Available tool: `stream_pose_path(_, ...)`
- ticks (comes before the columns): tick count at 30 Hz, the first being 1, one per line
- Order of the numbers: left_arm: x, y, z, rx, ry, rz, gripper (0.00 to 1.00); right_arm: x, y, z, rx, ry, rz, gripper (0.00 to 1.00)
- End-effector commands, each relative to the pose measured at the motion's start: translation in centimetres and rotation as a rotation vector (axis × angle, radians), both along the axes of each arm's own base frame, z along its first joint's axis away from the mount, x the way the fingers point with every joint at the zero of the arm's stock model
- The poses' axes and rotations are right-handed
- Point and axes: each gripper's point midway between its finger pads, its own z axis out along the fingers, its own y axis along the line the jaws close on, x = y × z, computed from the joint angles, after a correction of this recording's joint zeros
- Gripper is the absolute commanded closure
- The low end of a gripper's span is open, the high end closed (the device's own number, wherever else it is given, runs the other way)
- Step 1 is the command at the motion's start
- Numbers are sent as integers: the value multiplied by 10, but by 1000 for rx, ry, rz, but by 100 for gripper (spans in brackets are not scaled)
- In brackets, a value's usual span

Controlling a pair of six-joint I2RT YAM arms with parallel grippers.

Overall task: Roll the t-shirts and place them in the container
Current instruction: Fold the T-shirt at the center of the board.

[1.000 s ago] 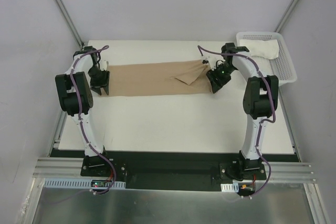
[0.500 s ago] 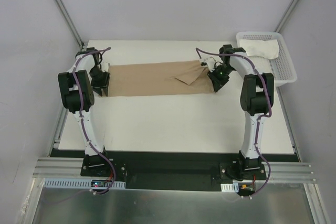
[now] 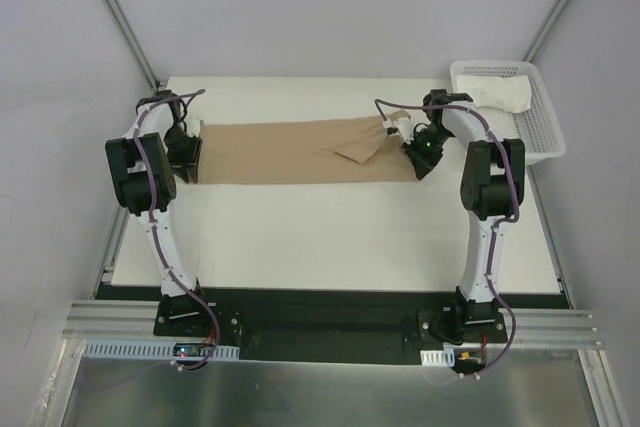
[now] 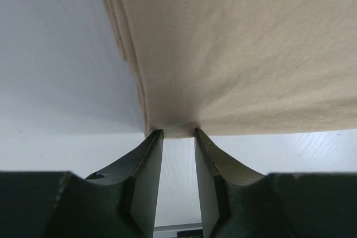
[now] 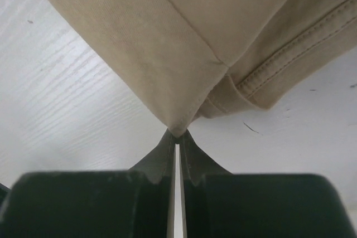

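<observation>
White table (image 3: 330,237) is seen from above, with the arm bases bolted at its 6 o'clock edge. Tan t-shirt (image 3: 290,152) is laid flat on the table as a long folded strip. It is stretched from 9 to 3 o'clock and sits toward 12 o'clock from the table centre. A triangular flap is folded over on the strip near its 3 o'clock end.

Left arm (image 3: 150,187) is reached up along the 9 o'clock side, right arm (image 3: 490,187) along the 3 o'clock side.

White mesh basket (image 3: 548,127) is set at the table's 2 o'clock corner, near the right arm's wrist and apart from the tan strip. White t-shirt (image 3: 500,95) is bunched inside the basket, toward its 12 o'clock end.

Left fingers (image 4: 144,163) are placed at the strip's 9 o'clock end. In the wrist view they are held apart by a narrow gap. The stacked cloth edge rests right at the tips, and table is visible between the fingers lower down. A firm pinch there cannot be confirmed.

Right fingers (image 5: 162,157) are placed at the strip's 3 o'clock end, at its near corner. They are pressed together, and a pointed corner of the tan cloth is clamped at the very tips. A stitched hem is seen just beside that corner, at 2 o'clock in the right wrist view.
</observation>
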Motion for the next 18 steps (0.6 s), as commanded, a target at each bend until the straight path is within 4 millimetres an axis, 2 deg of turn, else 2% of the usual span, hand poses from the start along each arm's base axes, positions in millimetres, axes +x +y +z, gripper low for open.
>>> stream_pose_path(1, -9, 18, 4, 48, 9, -21, 70, -21, -19, 19, -67, 13, 75, 94)
stream_pose_path(2, -12, 17, 5, 39, 8, -19, 70, -21, -23, 19, -87, 14, 71, 86)
stream_pose_path(3, -11, 15, 15, 39, -16, -15, 67, -19, -24, 22, -93, 7, 62, 80)
stream_pose_path(4, -9, 13, 21, 28, -36, -8, 65, -17, -24, 32, -93, -15, 50, 69)
stream_pose_path(5, -6, 6, 30, -1, -67, -9, 64, -16, -19, 40, -69, -27, 32, 66)
stream_pose_path(6, -1, 3, 50, -6, -124, -8, 61, -6, -12, 59, -39, -82, 25, 63)
stream_pose_path(7, 1, 1, 60, -8, -156, -7, 60, -6, -5, 76, -6, -109, 20, 59)
stream_pose_path(9, 4, -7, 83, -23, -216, -8, 56, 3, 14, 101, 62, -170, 7, 58)
stream_pose_path(11, 3, -14, 95, -38, -247, 4, 54, 2, 40, 113, 100, -190, 38, 57)
stream_pose_path(13, 0, -23, 97, -57, -247, 14, 52, 0, 67, 114, 120, -195, 65, 56)
stream_pose_path(17, -9, -37, 102, -92, -252, 2, 51, 5, 99, 97, 126, -165, 60, 57)
stream_pose_path(18, -11, -40, 103, -102, -254, -2, 51, 8, 103, 81, 118, -129, 49, 59)
